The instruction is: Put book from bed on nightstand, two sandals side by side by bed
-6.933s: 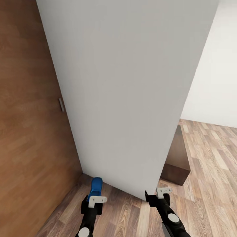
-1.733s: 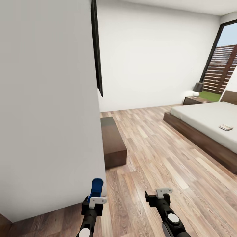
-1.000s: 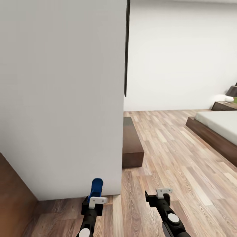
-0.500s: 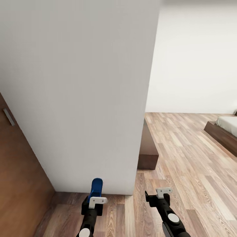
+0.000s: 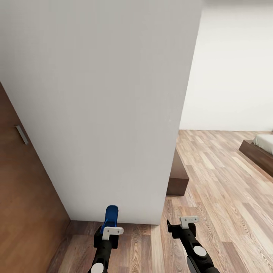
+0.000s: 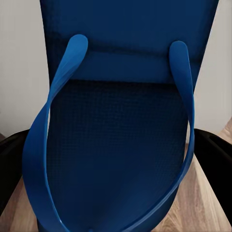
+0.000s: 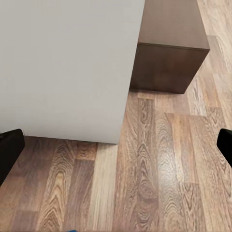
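A bright blue sandal (image 5: 111, 215) stands upright in my left gripper (image 5: 110, 228), low in the head view just in front of a white wall. In the left wrist view the sandal (image 6: 116, 145) shows its straps, with a black finger (image 6: 10, 164) on each side of it. My right gripper (image 5: 184, 224) is open and holds nothing; its fingertips (image 7: 9, 152) stand wide apart over the wood floor. A corner of the bed (image 5: 262, 148), with dark frame and white mattress, shows at the far right. The book, the nightstands and the other sandal are out of view.
A broad white wall block (image 5: 110, 106) rises close ahead. A brown wooden door (image 5: 26, 189) with a handle stands at the left. A low dark brown bench (image 5: 178, 175) sits against the wall's right side. Wood-plank floor (image 5: 223, 197) opens toward the right.
The whole view has swung slightly left as the camera turned: the wall, the door and the bed have slid a little to the right. Both grippers look unchanged.
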{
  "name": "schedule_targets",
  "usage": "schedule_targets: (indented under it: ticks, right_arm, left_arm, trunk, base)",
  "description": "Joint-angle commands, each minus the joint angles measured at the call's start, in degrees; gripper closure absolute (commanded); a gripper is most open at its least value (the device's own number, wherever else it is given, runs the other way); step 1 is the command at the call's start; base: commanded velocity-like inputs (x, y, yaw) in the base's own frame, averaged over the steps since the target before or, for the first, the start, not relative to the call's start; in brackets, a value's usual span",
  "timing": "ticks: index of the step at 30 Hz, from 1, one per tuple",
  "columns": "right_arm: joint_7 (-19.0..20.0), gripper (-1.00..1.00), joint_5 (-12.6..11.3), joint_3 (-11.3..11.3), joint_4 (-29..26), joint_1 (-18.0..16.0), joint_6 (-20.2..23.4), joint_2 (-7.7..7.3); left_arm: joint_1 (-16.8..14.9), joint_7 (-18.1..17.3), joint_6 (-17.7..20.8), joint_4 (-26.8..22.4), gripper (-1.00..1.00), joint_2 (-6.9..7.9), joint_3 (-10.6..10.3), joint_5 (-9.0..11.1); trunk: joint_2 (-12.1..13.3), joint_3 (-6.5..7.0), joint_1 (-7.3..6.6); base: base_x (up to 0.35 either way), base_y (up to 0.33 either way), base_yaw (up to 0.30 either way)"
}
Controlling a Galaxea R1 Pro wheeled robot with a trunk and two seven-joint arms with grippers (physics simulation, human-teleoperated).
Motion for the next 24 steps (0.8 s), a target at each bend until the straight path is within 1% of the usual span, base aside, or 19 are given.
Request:
schedule_targets:
  ticks: [1, 6, 16, 24]
  right_arm:
    - [-0.51, -1.0, -0.37, 0.26, -0.1, -0.05, 0.3, -0.07]
    - [-0.51, -1.0, -0.35, 0.29, -0.1, -0.05, 0.3, -0.08]
    - [-0.43, -1.0, -0.43, 0.22, -0.1, -0.05, 0.3, -0.07]
    - [-0.5, -1.0, -0.44, 0.22, -0.1, -0.05, 0.3, -0.07]
  left_arm:
    - [-0.1, 0.41, -0.37, -0.03, 1.0, 0.07, -0.32, 0.58]
    - [-0.1, 0.41, -0.37, -0.03, 1.0, 0.07, -0.32, 0.58]
    - [-0.1, 0.41, -0.37, -0.03, 1.0, 0.07, -0.32, 0.58]
    - [-0.1, 0.41, -0.45, -0.03, 1.0, 0.07, -0.41, 0.5]
  trunk:
    - [-0.09, -0.1, 0.02]
    - [-0.09, -0.1, 0.02]
    - [-0.09, -0.1, 0.02]
    - [-0.09, -0.1, 0.02]
  base:
    - [0.0, 0.02, 0.0]
    - [0.0, 0.038, 0.0]
    - [0.0, 0.217, 0.0]
    - [0.0, 0.024, -0.001]
